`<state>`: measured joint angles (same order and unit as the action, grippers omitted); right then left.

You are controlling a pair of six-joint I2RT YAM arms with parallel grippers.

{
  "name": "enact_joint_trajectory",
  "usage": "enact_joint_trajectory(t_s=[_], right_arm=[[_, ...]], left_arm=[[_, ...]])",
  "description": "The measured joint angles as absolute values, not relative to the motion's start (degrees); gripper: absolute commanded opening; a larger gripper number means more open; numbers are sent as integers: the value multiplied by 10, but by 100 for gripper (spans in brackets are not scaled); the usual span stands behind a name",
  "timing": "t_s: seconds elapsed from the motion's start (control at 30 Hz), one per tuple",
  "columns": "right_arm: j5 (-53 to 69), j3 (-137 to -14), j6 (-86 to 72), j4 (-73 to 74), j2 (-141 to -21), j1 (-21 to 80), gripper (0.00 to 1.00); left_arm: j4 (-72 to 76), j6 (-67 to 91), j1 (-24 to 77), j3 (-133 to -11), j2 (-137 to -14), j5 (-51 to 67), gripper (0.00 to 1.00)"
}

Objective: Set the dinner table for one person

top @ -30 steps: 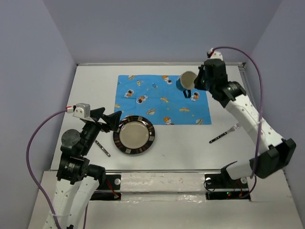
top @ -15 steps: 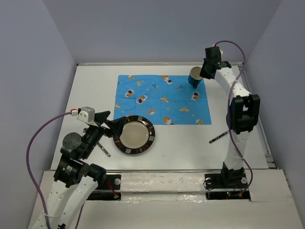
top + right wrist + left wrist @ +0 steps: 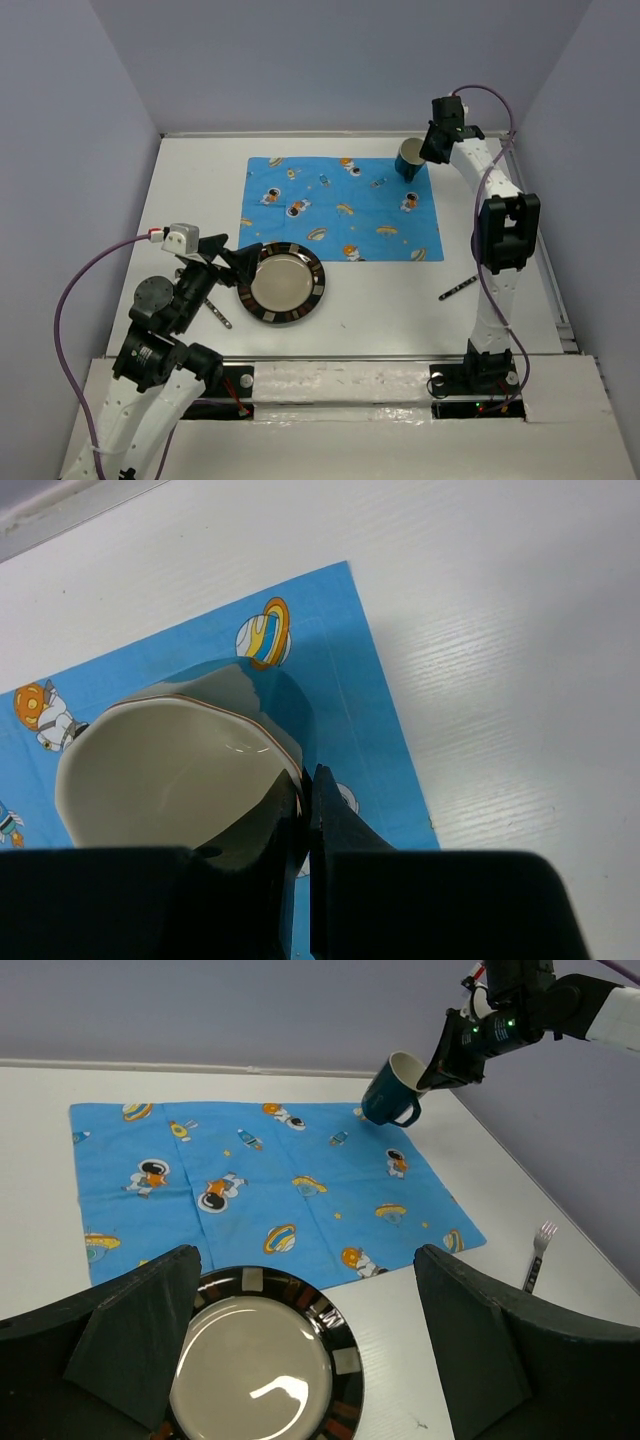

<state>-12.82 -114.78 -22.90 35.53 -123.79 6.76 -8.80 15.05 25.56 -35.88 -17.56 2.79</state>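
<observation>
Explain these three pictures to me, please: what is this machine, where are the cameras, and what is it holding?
These are two robot arms bolted to a white table, each ending in a two-finger gripper. The wide picture looks down from above and behind them; the other two come from small cameras on the wrists, so each shows its own fingers. On the table lie a blue cartoon mat, a dark-rimmed plate, a fork and a second utensil left of the plate. The right gripper pinches the wall of a dark teal mug, tilted at the mat's far right corner. The left gripper is open, holding nothing, at the plate's left edge.
</observation>
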Motion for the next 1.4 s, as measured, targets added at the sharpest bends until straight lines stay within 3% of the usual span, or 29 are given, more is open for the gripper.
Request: enact_joint_trajectory(t_s=[1.2,1.37,1.4], right_arm=[[-120,-1217,-230,374,-1314,53,1],[-119,-1221,-233,378,-1317,51,32],[-119,-1221,-237,377,-1317,51,34]], left_arm=[[-91,151,254,-359,-176,15,99],[-91,151,253,-359,-176,14,99],[-91,151,253,-359,-176,14,99]])
